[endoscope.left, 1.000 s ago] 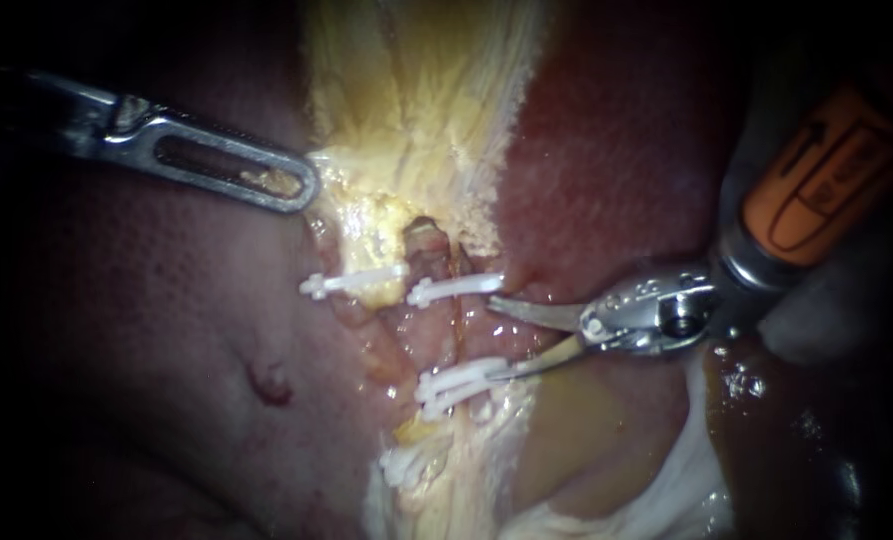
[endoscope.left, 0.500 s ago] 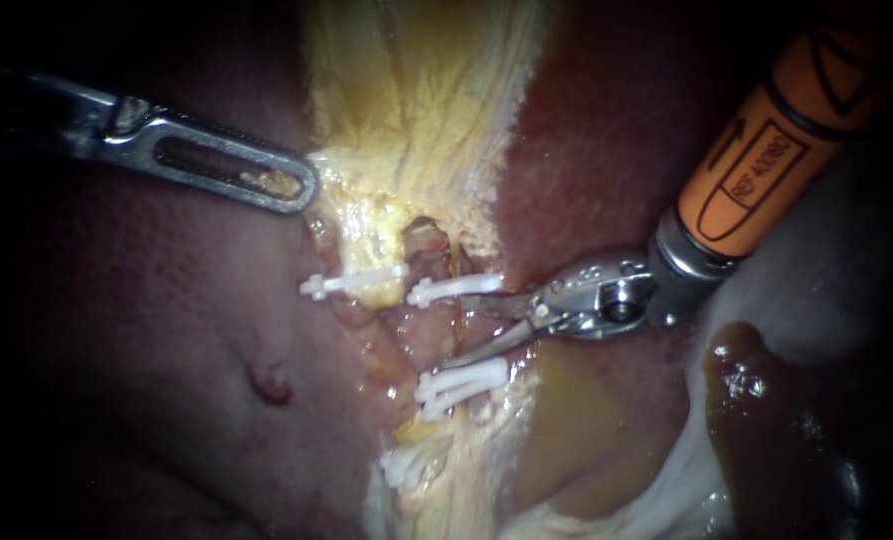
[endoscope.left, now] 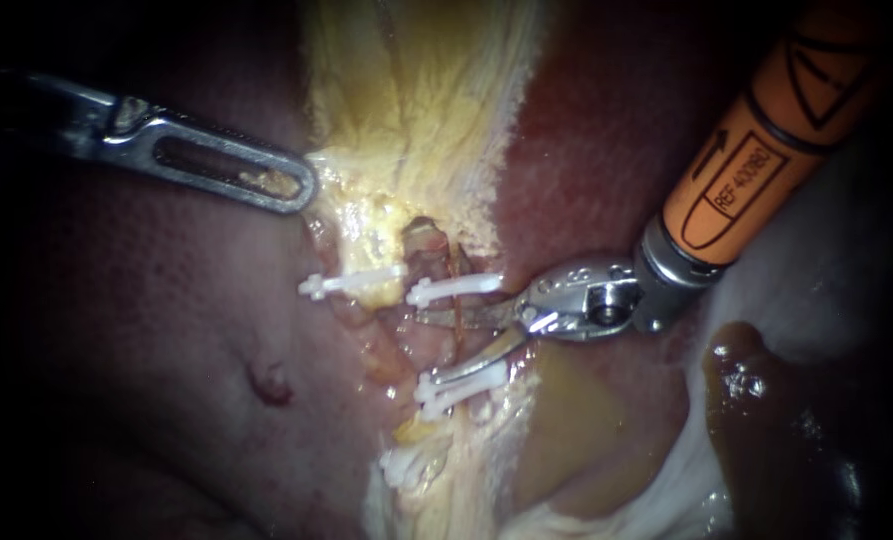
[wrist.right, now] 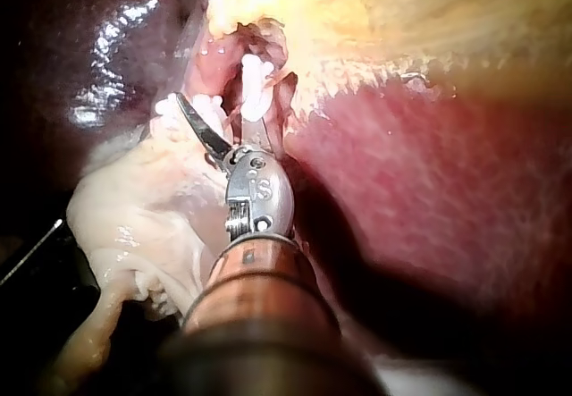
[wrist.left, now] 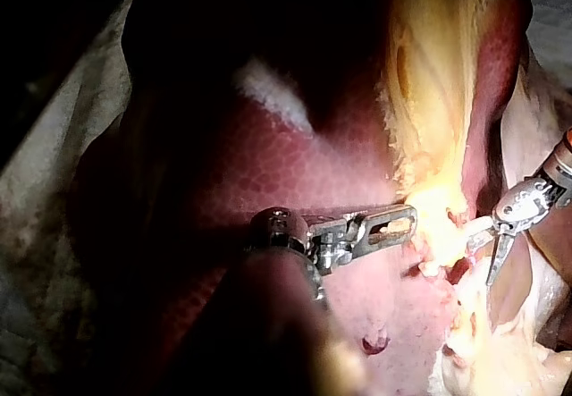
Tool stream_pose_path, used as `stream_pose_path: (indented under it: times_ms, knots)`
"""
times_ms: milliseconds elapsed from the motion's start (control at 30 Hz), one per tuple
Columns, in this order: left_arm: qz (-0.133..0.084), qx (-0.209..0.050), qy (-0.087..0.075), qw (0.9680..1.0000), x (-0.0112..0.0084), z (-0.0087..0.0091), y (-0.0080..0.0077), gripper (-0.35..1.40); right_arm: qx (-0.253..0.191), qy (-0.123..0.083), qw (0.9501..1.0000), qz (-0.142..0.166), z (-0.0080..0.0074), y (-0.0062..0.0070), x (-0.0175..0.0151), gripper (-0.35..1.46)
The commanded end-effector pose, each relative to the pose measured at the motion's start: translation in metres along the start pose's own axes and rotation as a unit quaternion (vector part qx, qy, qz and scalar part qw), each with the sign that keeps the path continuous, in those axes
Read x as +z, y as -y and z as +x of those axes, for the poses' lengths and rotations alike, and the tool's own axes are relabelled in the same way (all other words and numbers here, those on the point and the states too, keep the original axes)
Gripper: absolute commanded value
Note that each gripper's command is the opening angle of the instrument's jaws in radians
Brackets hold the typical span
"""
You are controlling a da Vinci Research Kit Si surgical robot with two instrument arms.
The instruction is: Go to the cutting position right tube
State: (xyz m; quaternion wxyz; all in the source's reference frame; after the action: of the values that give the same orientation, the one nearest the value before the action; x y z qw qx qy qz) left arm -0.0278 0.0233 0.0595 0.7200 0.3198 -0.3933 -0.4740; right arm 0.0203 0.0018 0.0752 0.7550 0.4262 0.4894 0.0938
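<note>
Right tube (endoscope.left: 453,340) lies between my right instrument's (endoscope.left: 434,347) open jaws, ungripped; drifting toward the clips (endoscope.left: 456,288) could nick one or misplace the cut.

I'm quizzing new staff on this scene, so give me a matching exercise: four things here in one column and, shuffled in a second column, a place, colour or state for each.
1 left tool
2 right tool
3 upper right clip
4 liver

A white, across the right tube
B dark red surface
C open, reaching in between the clips
D tip at the yellow tissue

Pairs: 1-D, 2-C, 3-A, 4-B.
</note>
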Motion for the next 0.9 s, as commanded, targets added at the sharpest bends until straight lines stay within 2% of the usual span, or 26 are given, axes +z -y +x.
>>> stream_pose_path:
  times_ms: [33, 200, 400, 900]
  knots:
    - [0.0, 0.0, 0.0, 1.0, 0.0001, 0.0, -0.0001, -0.35, 0.001, -0.002, 1.0, 0.003, 0.0002, 0.0001, 0.0002, 1.31]
    - [0.0, 0.0, 0.0, 1.0, 0.0001, 0.0, -0.0002, -0.35, 0.002, -0.011, 0.9997, 0.021, 0.0009, 0.0006, 0.0013, 1.29]
    - [0.0, 0.0, 0.0, 1.0, 0.0001, 0.0, -0.0003, -0.35, 0.0, -0.019, 0.9995, 0.025, 0.0019, 0.0009, 0.0028, 1.29]
    - [0.0, 0.0, 0.0, 1.0, 0.0003, -0.0001, -0.0003, -0.35, 0.007, -0.045, 0.9986, 0.027, 0.0033, -0.0002, 0.0046, 1.29]
